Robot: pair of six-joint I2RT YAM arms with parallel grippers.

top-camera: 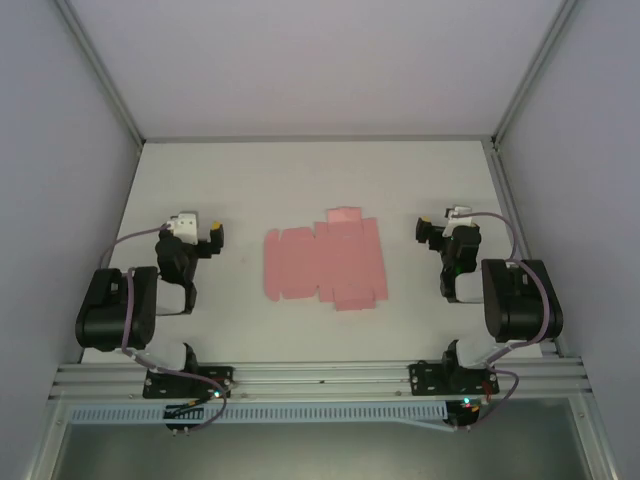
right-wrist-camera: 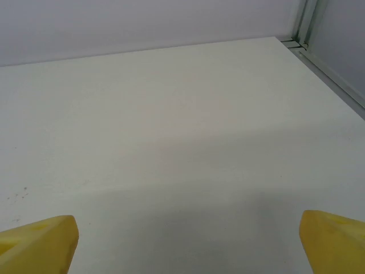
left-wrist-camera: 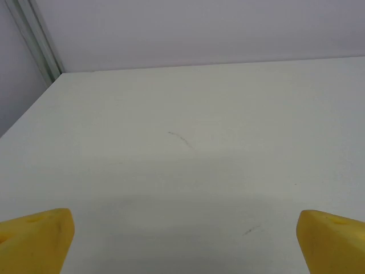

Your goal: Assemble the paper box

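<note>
Paper box [top-camera: 322, 265]: pink flat die-cut sheet, flaps spread, unfolded, lying mid-table [top-camera: 300, 180] between arms, touching neither. Left gripper [top-camera: 212, 240] off to sheet's left, right gripper [top-camera: 425, 232] off to its right. Both jaws spread wide, holding nothing, yellow fingers [left-wrist-camera: 34, 242] over bare tabletop. Table white, faint scuff [left-wrist-camera: 182, 140]. Pale walls [top-camera: 320, 60], aluminium frame posts [top-camera: 100, 72].

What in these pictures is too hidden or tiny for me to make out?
Top view: the paper box lies flat. Its creases are too small to read, and its underside is hidden against the table.
Left wrist view: the left pincer has its yellow fingers cut by the bottom edge.
Right wrist view: the right pincer is cut likewise.
</note>
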